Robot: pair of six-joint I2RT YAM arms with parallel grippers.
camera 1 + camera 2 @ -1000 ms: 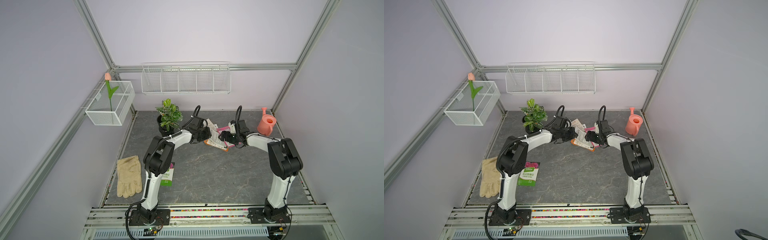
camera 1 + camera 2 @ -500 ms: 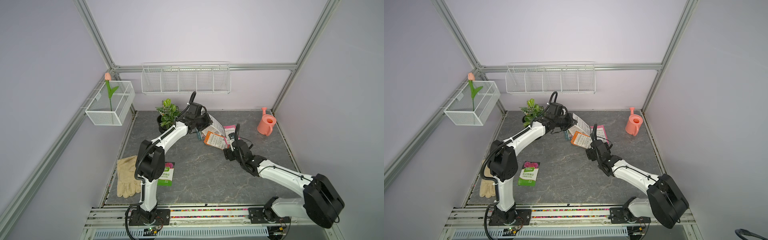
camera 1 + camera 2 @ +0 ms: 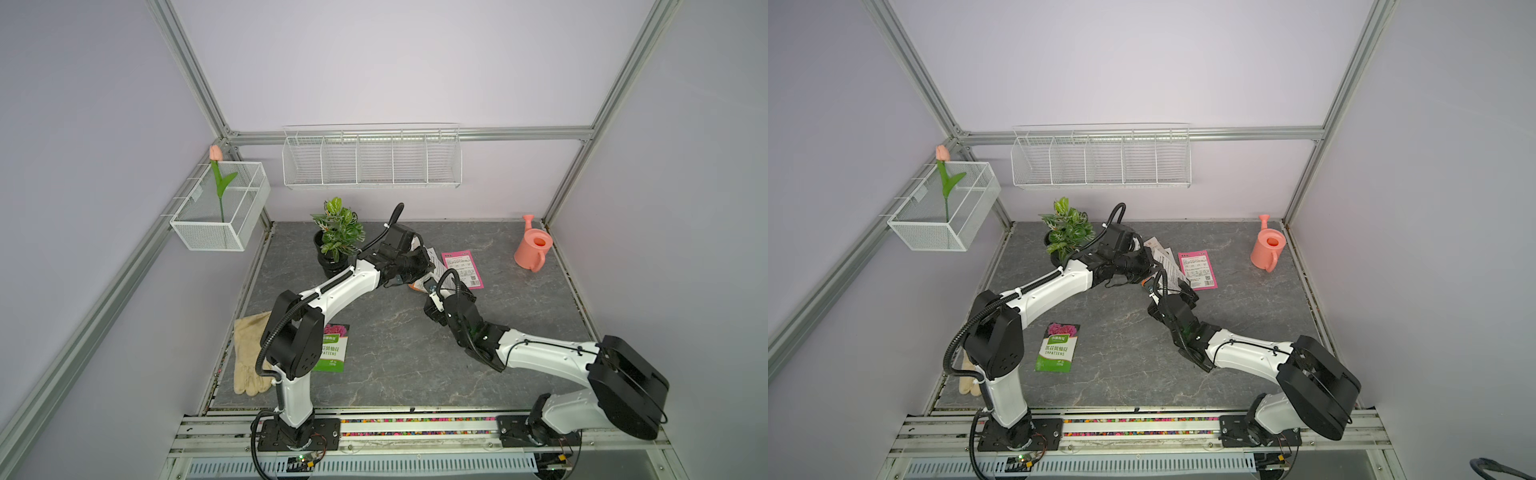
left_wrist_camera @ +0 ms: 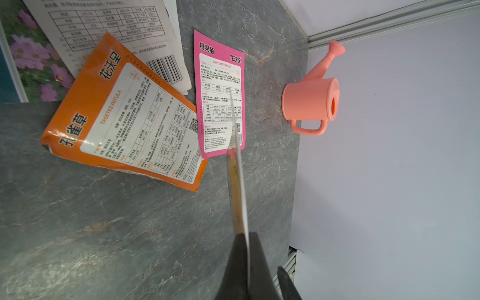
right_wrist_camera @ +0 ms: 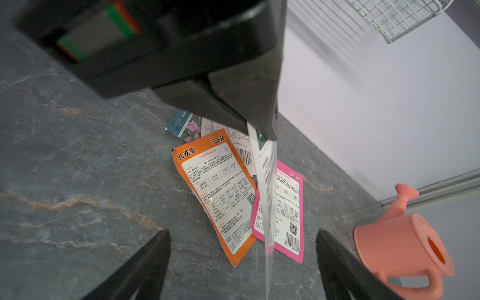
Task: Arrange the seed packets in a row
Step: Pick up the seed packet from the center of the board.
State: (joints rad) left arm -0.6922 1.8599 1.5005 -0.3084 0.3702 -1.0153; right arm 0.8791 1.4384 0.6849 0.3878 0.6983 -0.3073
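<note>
On the grey stone-look surface [image 3: 395, 353], flat paper seed packets [image 4: 124, 117] lie heaped at the back; a green packet [image 3: 1057, 348] lies alone in front. The left jaws pinch a thin pale packet [image 4: 236, 181] above the heap. The right jaws are spread wide. Next, I think: lay it on the heap.

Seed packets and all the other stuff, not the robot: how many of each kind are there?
Seed packets: 6 (green packet, orange packet, pink packet, white packet, flower-picture packet, edge-on packet in the left gripper)
Beige glove: 1
Watering can: 1
Potted plant: 1
Tulip: 1
Wire baskets: 2 (wall rack, side basket)
Total: 12
</note>
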